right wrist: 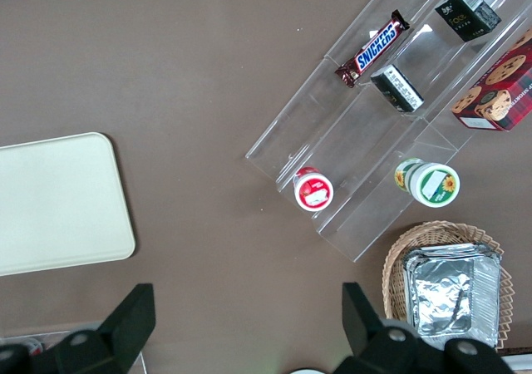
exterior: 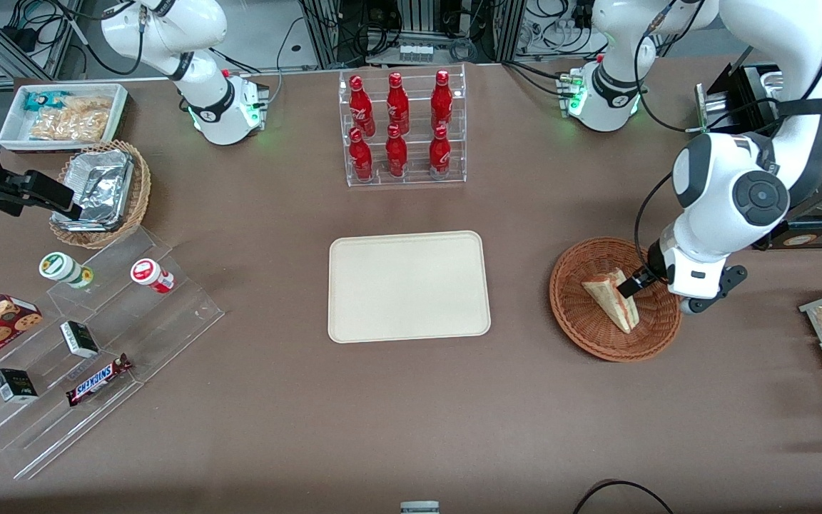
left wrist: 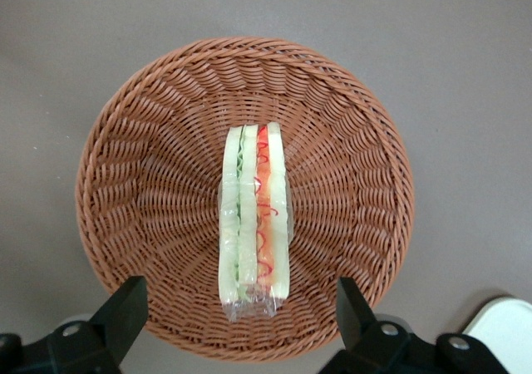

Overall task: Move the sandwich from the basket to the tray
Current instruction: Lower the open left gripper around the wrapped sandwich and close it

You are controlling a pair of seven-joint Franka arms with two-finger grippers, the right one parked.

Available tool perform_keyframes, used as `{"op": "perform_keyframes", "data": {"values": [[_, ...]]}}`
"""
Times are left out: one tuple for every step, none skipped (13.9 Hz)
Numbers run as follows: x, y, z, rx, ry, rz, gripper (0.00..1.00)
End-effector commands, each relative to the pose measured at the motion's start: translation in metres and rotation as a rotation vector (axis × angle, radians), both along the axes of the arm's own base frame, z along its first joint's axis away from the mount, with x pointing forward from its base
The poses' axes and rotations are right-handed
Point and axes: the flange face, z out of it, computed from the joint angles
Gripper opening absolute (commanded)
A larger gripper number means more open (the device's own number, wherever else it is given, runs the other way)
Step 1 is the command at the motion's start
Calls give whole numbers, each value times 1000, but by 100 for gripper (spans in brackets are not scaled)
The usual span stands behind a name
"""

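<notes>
Left-arm hand (exterior: pixel 631 284) positioned high over round reddish-brown woven wicker basket (exterior: pixel 582 321), fingers spread wide, nothing gripped. Black fingertips (left wrist: pixel 125 307) seen in wrist view standing well apart on either side of triangular white-bread sandwich (left wrist: pixel 254 220), neither touching it. One dark finger visible in front view just beside upper edge of sandwich (exterior: pixel 614 300); contact cannot be told from there.

Sandwich lying inside basket (left wrist: pixel 349 141), near its middle, wrapped in clear film, cut face upward showing green, pink and red filling layers between white slices. Basket resting on brown bench (exterior: pixel 411 414) toward working arm's end.

Flat cream-beige rectangular tray with rounded corners (exterior: pixel 409 285) lying at bench centre, well apart from basket, nothing on it. Corner of tray (left wrist: pixel 503 332) showing in wrist view near basket rim.

Clear acrylic rack of red bottles (exterior: pixel 402 128) standing farther from front camera than tray. Lighter tan wicker basket with foil containers (exterior: pixel 100 193) and clear stepped display stand with snacks (exterior: pixel 83 350) toward parked arm's end.
</notes>
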Motion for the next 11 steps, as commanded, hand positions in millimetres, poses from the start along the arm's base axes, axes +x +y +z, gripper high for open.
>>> {"op": "perform_keyframes", "data": {"values": [[-18,1,-13,-6,-49,48,100],[-18,-2,-16,-9,-53,58,100],[-19,-9,-19,-9,-48,60,100],[-21,-11,-21,-8,-43,56,100],[-22,-13,-24,-8,-39,52,100],[-24,-13,-30,-8,-26,55,100],[-24,-13,-34,-7,-19,54,100],[-24,-13,-40,-7,-13,54,100],[-25,-13,-43,-8,-8,55,100],[-24,-13,-48,-7,-2,54,100],[-23,-13,-52,-10,-6,55,100]]}}
